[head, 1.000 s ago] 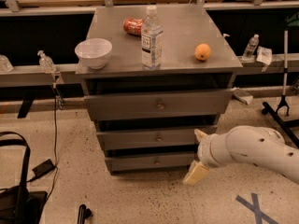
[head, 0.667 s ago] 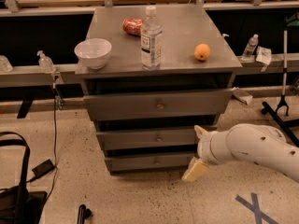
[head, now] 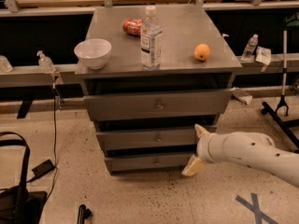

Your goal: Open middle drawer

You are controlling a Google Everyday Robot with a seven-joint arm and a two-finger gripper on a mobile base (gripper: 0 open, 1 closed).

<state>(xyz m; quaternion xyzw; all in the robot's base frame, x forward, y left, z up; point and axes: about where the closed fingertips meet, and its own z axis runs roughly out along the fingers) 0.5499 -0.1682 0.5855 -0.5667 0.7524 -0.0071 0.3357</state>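
Observation:
The grey cabinet has three drawers. The middle drawer is a wide shallow grey front with a small round knob; it looks shut. The top drawer sits above it and the lowest drawer below. My gripper is at the right end of the middle drawer's front, to the right of the knob. Its two cream fingers are spread, one up by the middle drawer and one down by the lowest drawer. It holds nothing.
On the cabinet top stand a white bowl, a water bottle, a red can and an orange. A black bag and cable lie on the floor at left. A black stand is at right.
The gripper and arm have shifted slightly left, toward the cabinet front. The drawers have not moved.

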